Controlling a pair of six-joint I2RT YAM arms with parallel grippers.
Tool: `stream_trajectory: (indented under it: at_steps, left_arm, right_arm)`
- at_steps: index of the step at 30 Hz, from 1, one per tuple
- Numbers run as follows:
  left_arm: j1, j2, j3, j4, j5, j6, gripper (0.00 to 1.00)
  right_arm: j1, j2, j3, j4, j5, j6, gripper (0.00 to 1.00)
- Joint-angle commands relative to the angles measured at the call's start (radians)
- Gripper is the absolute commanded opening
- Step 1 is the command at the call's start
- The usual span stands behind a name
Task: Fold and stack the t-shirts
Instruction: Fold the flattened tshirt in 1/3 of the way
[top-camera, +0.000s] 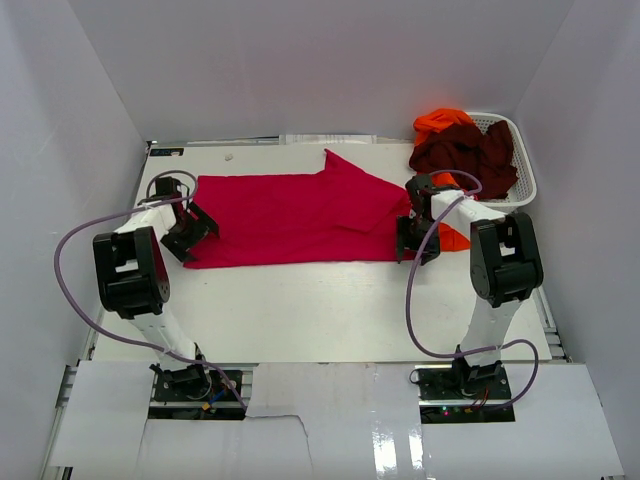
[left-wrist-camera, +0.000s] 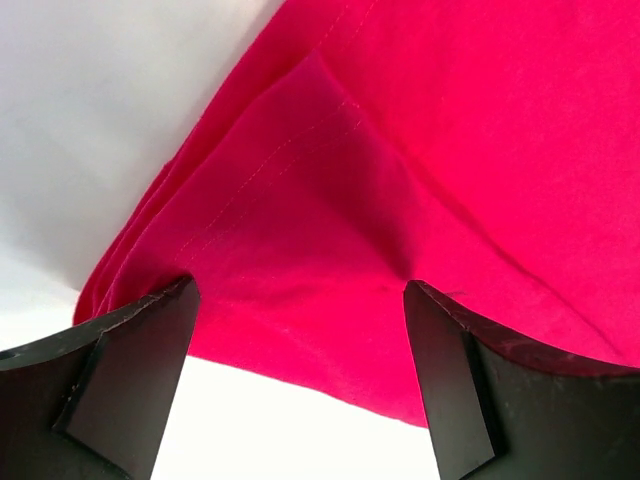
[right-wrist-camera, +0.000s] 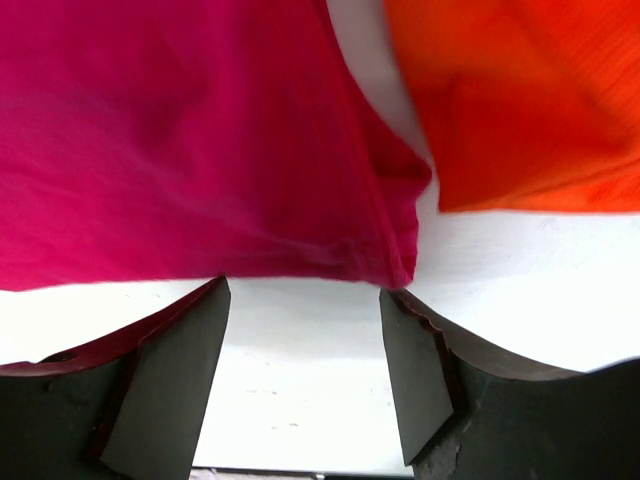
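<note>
With left gripper (left-wrist-camera: 300, 290) and right gripper (right-wrist-camera: 303, 290) both gaping empty and the crimson t-shirt (top-camera: 290, 215) lying just ahead of them, each should slide low under its near hem and pinch every layer.

The crimson tee (top-camera: 290, 220) is plain, unpatterned; the orange tee (top-camera: 443, 122) bright; the maroon tee (top-camera: 465, 155) dark; the basket (top-camera: 527, 185) white mesh; the table (top-camera: 300, 310) white.

We see a white table (top-camera: 300, 310) closed in on three sides by plain white walls (top-camera: 300, 60). The light is soft and even. White panels (top-camera: 330, 420), perhaps glossy, cover the near edge.
</note>
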Motion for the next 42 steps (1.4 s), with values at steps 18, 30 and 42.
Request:
stream_trajectory:
  at_steps: [18,30,42]
  left_arm:
    - [0.006,-0.147,-0.092,-0.12,-0.109,0.06,0.96]
    - [0.006,-0.107,-0.009,-0.121,-0.122,0.057,0.96]
    - [0.006,-0.095,0.009,-0.116,-0.123,0.046,0.96]
  right_arm:
    - [0.074,-0.226,-0.006,-0.06,0.077,0.019,0.7]
    - [0.069,0.007,0.116,0.043,0.086,-0.014,0.67]
    - [0.065,0.033,0.102,0.081,0.082,-0.027,0.56]
